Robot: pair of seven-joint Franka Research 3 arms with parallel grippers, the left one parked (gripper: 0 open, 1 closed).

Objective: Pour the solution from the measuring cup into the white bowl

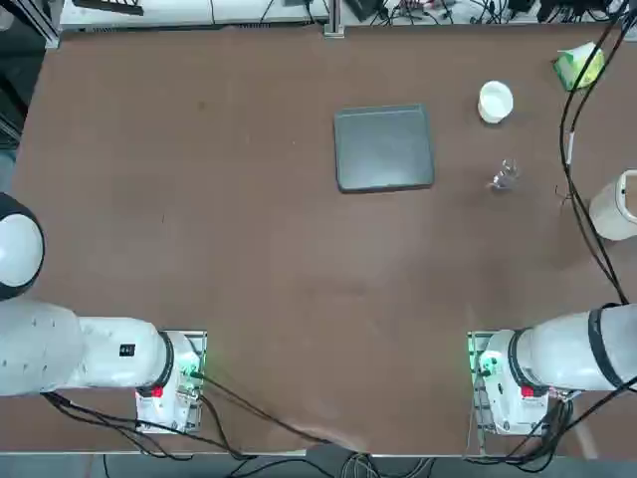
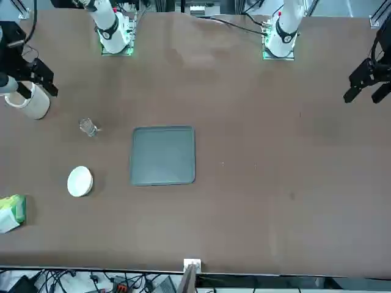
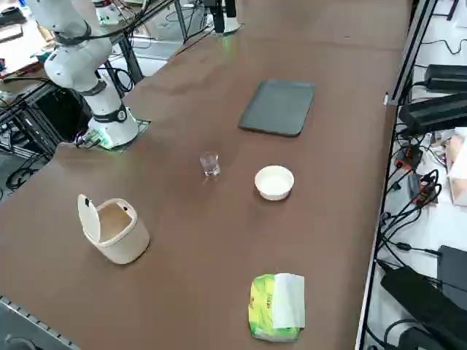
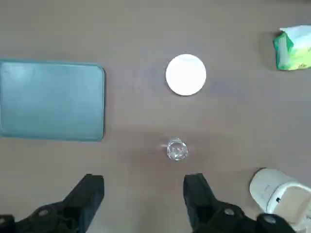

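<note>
At front view's left edge: open right pincer (image 2: 38,93), arm cut off, partly hiding small lidded bin.

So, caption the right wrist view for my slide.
The right tool hovers open near a clear measuring cup, white bowl and teal-grey tray.

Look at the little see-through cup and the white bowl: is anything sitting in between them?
No, just bare brown table lies between the measuring cup and the white bowl; the right side view shows it.

One bowl (image 3: 274,182), one cup (image 3: 210,164), one tray (image 3: 279,108), one packet (image 3: 264,306), one container (image 3: 125,244).
</note>
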